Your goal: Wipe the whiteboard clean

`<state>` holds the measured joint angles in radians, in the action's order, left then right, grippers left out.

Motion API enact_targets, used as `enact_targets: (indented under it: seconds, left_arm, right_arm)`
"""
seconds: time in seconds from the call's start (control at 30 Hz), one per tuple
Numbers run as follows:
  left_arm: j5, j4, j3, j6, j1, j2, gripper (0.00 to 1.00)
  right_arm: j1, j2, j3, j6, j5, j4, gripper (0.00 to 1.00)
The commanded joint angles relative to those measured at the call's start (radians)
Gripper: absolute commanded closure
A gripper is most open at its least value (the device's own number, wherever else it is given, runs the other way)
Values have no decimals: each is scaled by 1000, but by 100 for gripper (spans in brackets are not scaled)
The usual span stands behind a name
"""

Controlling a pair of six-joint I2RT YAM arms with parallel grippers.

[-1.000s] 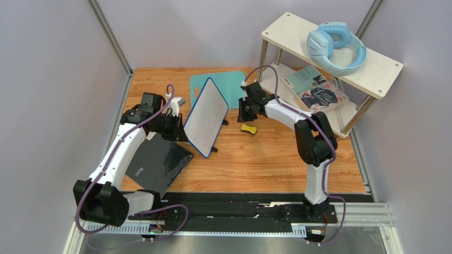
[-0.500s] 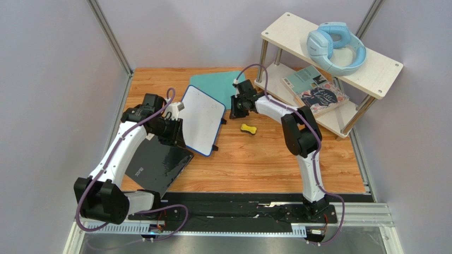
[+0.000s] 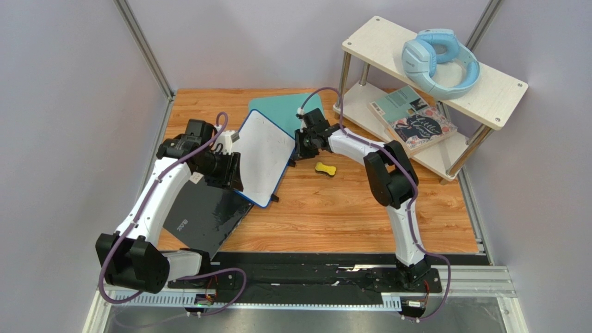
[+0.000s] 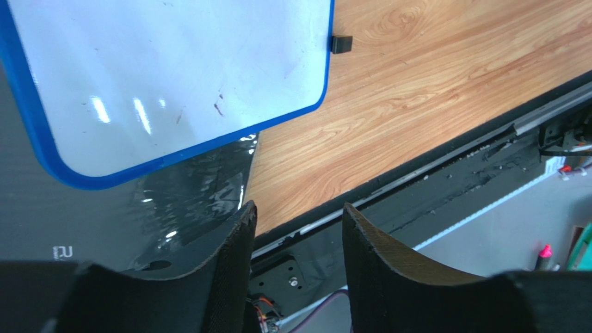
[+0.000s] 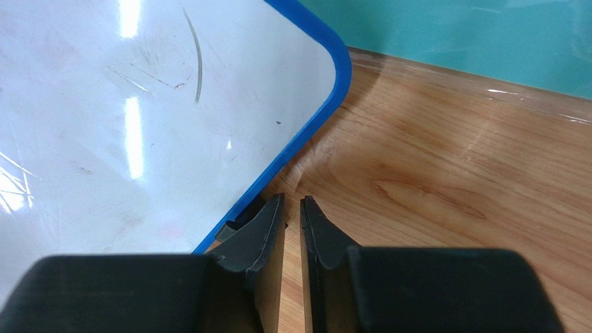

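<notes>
There, whiteboard (image 3: 262, 156); headphones (image 3: 439, 62) on shelf (image 3: 379, 45)

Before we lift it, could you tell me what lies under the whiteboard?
The whiteboard overlaps the black slab at its near corner and hides part of the teal mat at its far edge. Whatever lies beneath its middle cannot be seen.

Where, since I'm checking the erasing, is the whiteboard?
In the top view the whiteboard sits left of centre, its near edge over the black slab, the teal mat behind.
</notes>
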<state>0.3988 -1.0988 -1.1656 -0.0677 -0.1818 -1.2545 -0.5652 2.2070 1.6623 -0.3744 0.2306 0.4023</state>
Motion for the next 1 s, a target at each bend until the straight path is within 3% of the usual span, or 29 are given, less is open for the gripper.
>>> enact_targets:
  seconds: [0.0, 0.13, 0.33, 0.4, 0.43, 0.53, 0.63, 0.8, 0.97]
  left_arm:
    - [-50, -15, -62, 2, -4, 52, 42]
    - [-109, -4, -78, -4, -1, 67, 33]
    - [-126, 27, -88, -26, 18, 82, 31]
    - [-133, 37, -83, -24, 25, 93, 30]
    - [-136, 42, -75, -24, 30, 96, 29]
    - [-140, 60, -51, -18, 53, 116, 29]
    - [-140, 80, -17, -14, 71, 135, 29]
    - [-127, 106, 35, -4, 88, 144, 29]
    - [-121, 108, 50, -3, 91, 138, 29]
  right_arm:
    - [1, -12, 1, -21, 19, -28, 83]
    - [-10, -47, -53, -31, 42, -10, 83]
    - [-25, -121, -76, 38, -52, 124, 77]
    - [-25, -139, -85, 67, -76, 165, 67]
    - [-25, -156, -94, 104, -70, 167, 53]
    - [-27, -196, -140, 169, -74, 152, 30]
    - [-27, -243, -200, 261, -100, 104, 17]
    - [-27, -267, -245, 370, -77, -31, 11]
    - [-28, -188, -167, 427, -34, -56, 13]
